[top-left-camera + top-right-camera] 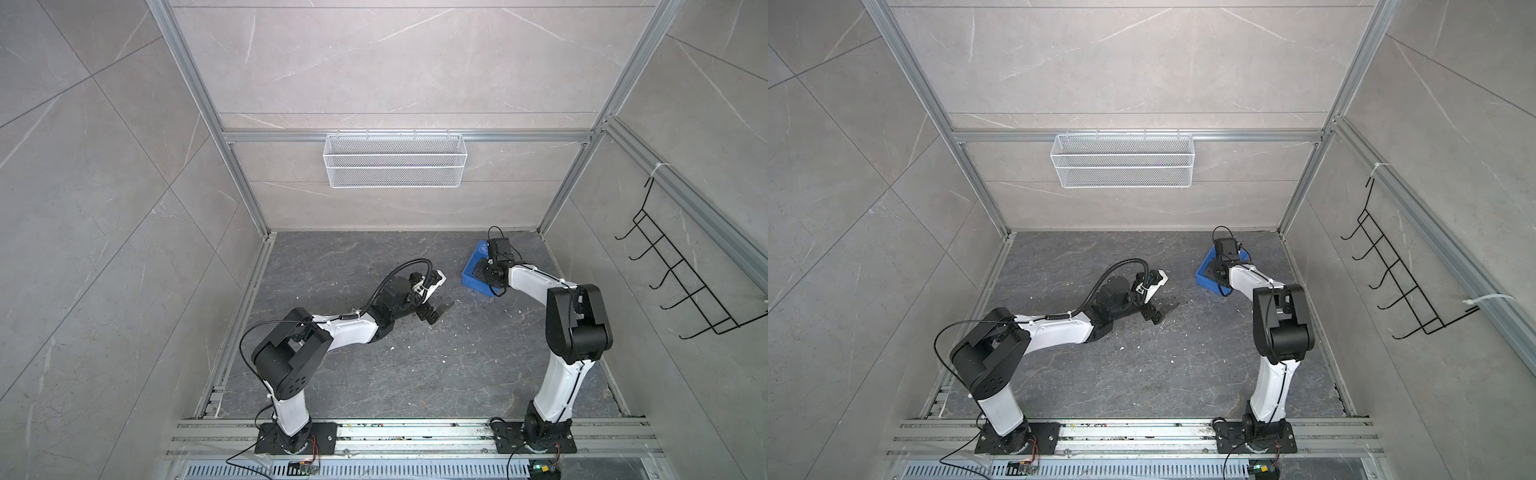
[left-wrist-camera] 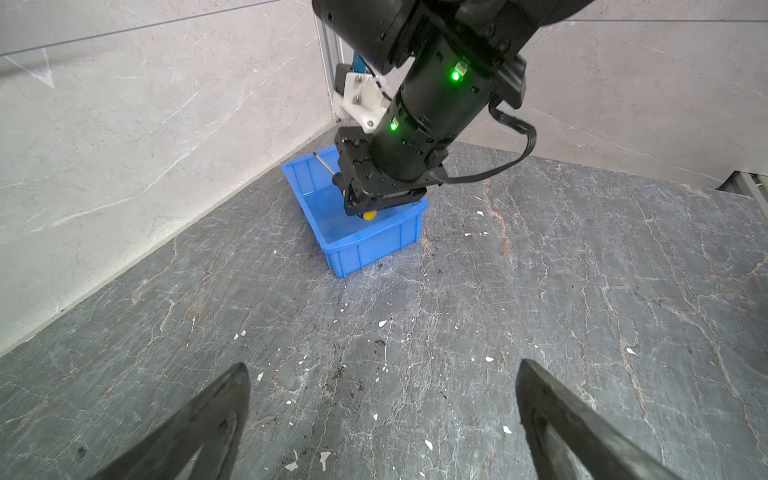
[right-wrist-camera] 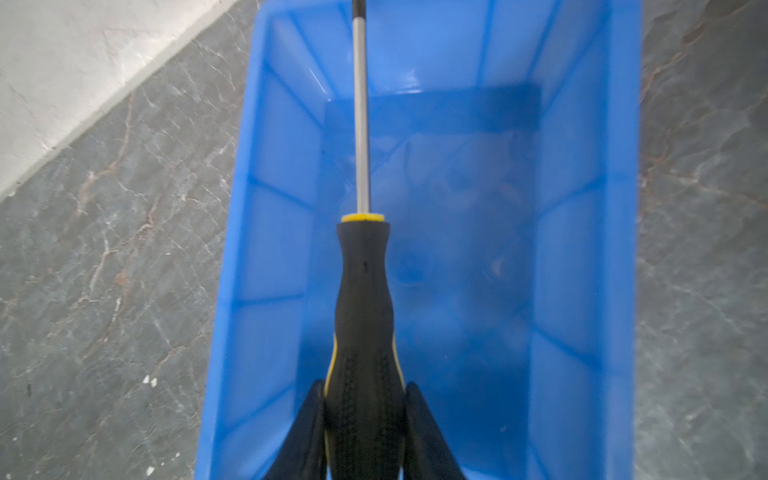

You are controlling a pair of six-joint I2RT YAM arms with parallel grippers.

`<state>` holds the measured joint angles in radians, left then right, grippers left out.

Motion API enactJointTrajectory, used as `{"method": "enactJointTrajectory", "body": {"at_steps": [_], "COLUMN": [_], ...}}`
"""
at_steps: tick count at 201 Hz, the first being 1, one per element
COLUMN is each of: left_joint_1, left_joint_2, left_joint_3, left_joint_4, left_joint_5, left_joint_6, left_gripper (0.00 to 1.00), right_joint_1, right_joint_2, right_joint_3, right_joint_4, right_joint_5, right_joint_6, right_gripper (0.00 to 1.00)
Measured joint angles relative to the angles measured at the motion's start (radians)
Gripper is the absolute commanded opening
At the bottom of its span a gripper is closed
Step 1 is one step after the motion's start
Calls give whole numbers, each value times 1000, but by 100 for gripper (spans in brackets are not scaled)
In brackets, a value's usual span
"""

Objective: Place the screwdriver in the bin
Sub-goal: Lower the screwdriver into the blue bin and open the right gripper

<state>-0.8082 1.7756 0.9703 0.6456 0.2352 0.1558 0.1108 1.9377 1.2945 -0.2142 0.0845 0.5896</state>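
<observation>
The screwdriver (image 3: 363, 291), black-handled with yellow accents and a thin metal shaft, hangs over the inside of the blue bin (image 3: 582, 208), its shaft pointing along the bin's length. My right gripper (image 3: 365, 388) is shut on the handle's rear part. From the left wrist view, that gripper reaches down into the bin (image 2: 365, 245), the shaft (image 2: 324, 164) sticking out above the far rim. In both top views the right wrist covers most of the bin (image 1: 471, 274) (image 1: 1204, 276). My left gripper (image 2: 382, 365) (image 1: 438, 309) hovers open over bare floor, left of the bin.
The bin stands near the back right corner, close to the wall. A white wire-mesh basket (image 1: 395, 160) hangs on the back wall. A black wire hook rack (image 1: 685, 282) is fixed to the right wall. White flecks (image 2: 382, 323) dot the dark stone floor.
</observation>
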Motion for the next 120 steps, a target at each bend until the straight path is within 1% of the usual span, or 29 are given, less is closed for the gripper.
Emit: {"method": "enactJointTrajectory", "body": {"at_steps": [15, 39, 112, 120], "left_joint_1": [0, 0, 0, 0], "left_joint_2": [0, 0, 0, 0], "left_joint_3": [0, 0, 0, 0], "left_joint_4": [1, 1, 1, 1], "left_joint_5": [0, 0, -3, -3], "left_joint_6": [0, 0, 0, 0], "left_gripper": [100, 100, 100, 100], "right_joint_1": [0, 0, 0, 0], "right_joint_2": [12, 18, 18, 16], "right_joint_3": [0, 0, 2, 2], "right_joint_4": [-2, -3, -5, -5], "right_joint_5": [0, 0, 2, 2], "right_joint_6": [3, 2, -2, -2], "right_gripper": [4, 14, 35, 39]}}
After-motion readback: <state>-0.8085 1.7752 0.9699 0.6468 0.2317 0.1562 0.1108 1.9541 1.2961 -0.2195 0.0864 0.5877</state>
